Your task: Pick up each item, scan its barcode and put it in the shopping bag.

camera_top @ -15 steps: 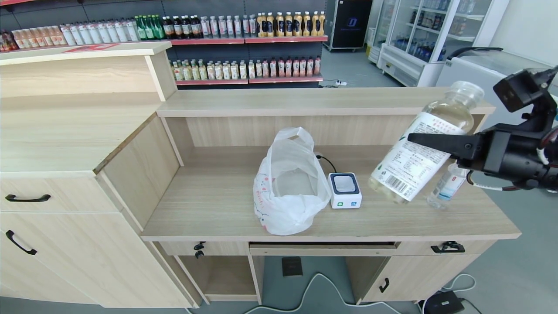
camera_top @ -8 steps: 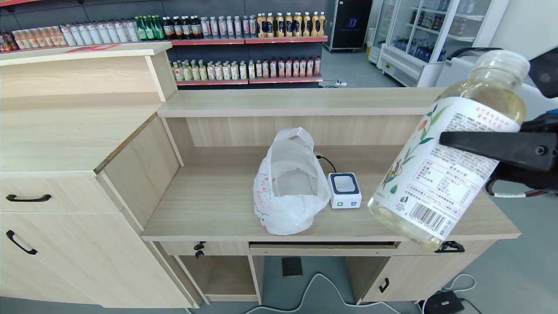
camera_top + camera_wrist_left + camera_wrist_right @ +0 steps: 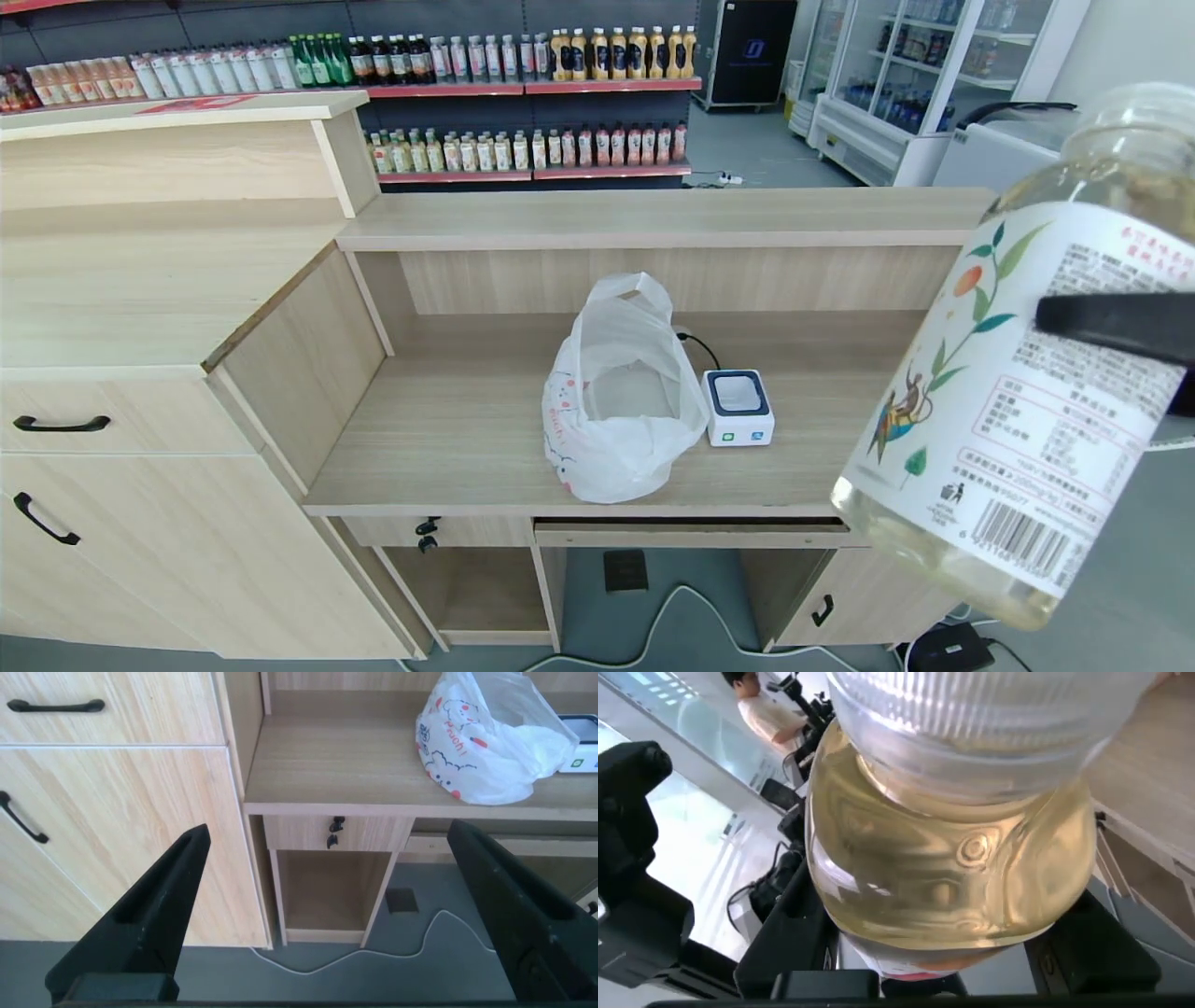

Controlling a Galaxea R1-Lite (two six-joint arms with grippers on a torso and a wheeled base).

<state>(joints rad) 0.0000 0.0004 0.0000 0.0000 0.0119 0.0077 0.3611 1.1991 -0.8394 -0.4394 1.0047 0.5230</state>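
Note:
A clear bottle (image 3: pixel 1018 392) of pale yellow drink, with a white label and a barcode near its base, hangs tilted at the right, close to the head camera. My right gripper (image 3: pixel 943 943) is shut on the bottle (image 3: pixel 952 859); one black finger (image 3: pixel 1111 322) crosses its label. On the wooden counter (image 3: pixel 448 439) a white shopping bag (image 3: pixel 621 401) stands open, and a small white barcode scanner (image 3: pixel 738 406) sits just to its right. My left gripper (image 3: pixel 329 829) is open and holds nothing, low in front of the cabinet, left of the bag (image 3: pixel 486 737).
A raised ledge (image 3: pixel 653 215) runs along the counter's back and a taller cabinet block (image 3: pixel 140 280) stands at the left. The scanner's cable trails behind the bag. Shelves of drinks and fridges stand beyond the counter. A slim drawer (image 3: pixel 691 532) sits under the counter edge.
My right gripper has carried the bottle up and to the right, much closer to the head camera. The bag and scanner have not moved.

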